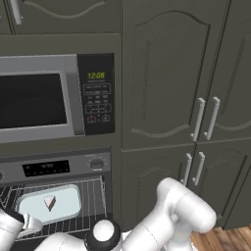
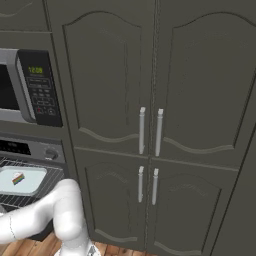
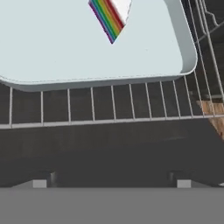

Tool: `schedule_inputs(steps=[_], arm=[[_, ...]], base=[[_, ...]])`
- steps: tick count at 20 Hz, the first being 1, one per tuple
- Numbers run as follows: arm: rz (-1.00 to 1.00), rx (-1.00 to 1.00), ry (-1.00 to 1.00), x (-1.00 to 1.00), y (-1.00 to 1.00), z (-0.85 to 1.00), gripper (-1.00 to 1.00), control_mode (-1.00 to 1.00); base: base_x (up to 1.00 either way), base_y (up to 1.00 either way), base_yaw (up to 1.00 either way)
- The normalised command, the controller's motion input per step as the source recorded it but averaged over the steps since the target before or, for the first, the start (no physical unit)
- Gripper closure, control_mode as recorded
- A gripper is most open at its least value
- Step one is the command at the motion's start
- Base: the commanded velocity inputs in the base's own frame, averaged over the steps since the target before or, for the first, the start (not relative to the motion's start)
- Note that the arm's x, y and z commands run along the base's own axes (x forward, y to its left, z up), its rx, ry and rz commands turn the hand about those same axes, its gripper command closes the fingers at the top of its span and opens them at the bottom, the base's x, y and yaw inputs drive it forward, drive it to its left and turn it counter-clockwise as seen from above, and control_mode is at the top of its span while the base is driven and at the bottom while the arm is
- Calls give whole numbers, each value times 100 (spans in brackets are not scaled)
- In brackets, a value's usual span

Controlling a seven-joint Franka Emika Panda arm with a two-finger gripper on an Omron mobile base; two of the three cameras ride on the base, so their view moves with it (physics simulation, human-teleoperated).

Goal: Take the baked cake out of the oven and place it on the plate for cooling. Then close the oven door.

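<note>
The oven [image 1: 59, 168] stands open with its wire rack [image 3: 109, 105] showing. On the rack sits a pale blue-white rimmed tray [image 3: 65, 52], and on it the baked cake [image 3: 109, 15], a small wedge with rainbow layers and a white top, which also appears in the base views [image 1: 49, 202] [image 2: 18, 178]. My gripper [image 3: 111, 183] hangs open just in front of the rack's front bar, below the tray's near edge, with nothing between its fingers. The plate is out of view.
A silver-framed microwave [image 1: 39, 98] with a green clock sits above the oven. Tall dark cabinet doors [image 1: 166, 73] with silver handles [image 1: 198, 119] fill the wall to the right. Wooden floor [image 1: 215, 240] lies below them.
</note>
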Motion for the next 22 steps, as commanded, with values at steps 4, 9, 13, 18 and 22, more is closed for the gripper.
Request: schedule_inputs(steps=[4,9,13,18,22], arm=[[-4,9,-4,-9,-64,21,-100,-100],[0,11,-9,-2,-70,21,-100,-100],[0,11,-4,0,-61,34,-100,-100],[0,4,3,5,-43,39,-100,-100],[5,0,13,12,-20,35,-100,-100]], base=[[0,0,0],[0,0,0],[0,0,0],[0,0,0],[0,0,0]])
